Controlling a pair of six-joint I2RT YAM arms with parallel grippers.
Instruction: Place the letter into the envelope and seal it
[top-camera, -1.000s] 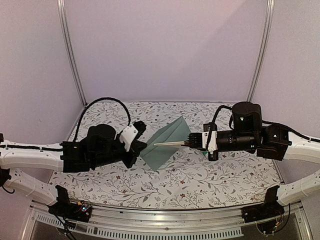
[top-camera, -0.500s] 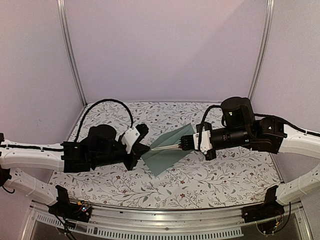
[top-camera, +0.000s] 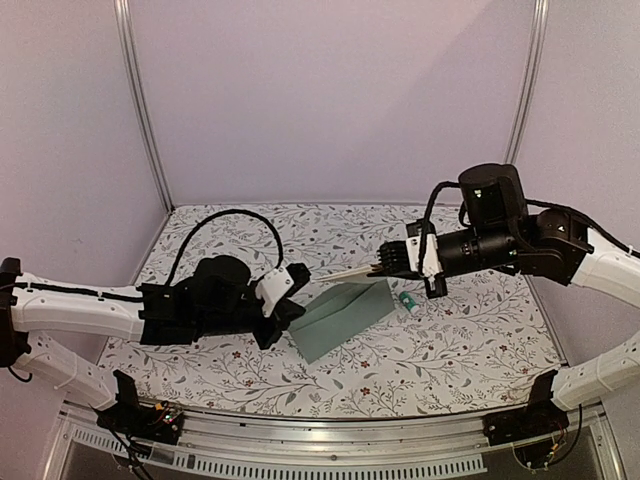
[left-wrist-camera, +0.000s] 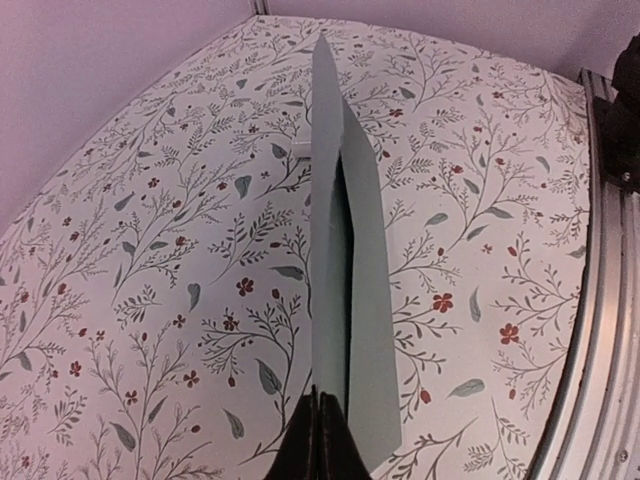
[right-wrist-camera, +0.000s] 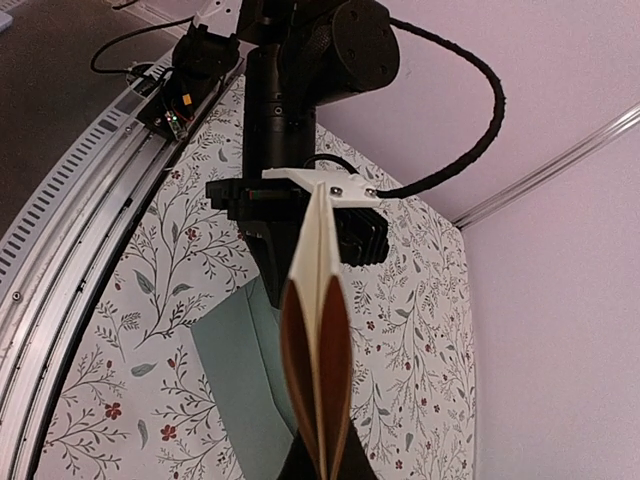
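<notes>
The teal envelope lies low over the floral table, its left edge pinched by my left gripper, which is shut on it. In the left wrist view the envelope runs away from the fingertips, its top layer raised a little. My right gripper is shut on the folded cream letter, held edge-on above the envelope's far edge and pointing left. In the right wrist view the letter sits between the black fingertips, with the envelope below.
A small white-and-teal glue stick lies on the table right of the envelope, under the right gripper. The metal front rail runs along the near edge. Walls and upright rails close the back and sides.
The left gripper has lowered the envelope from steeply tilted to nearly flat. The right gripper has lifted the letter up and back to the right, out from the envelope.
</notes>
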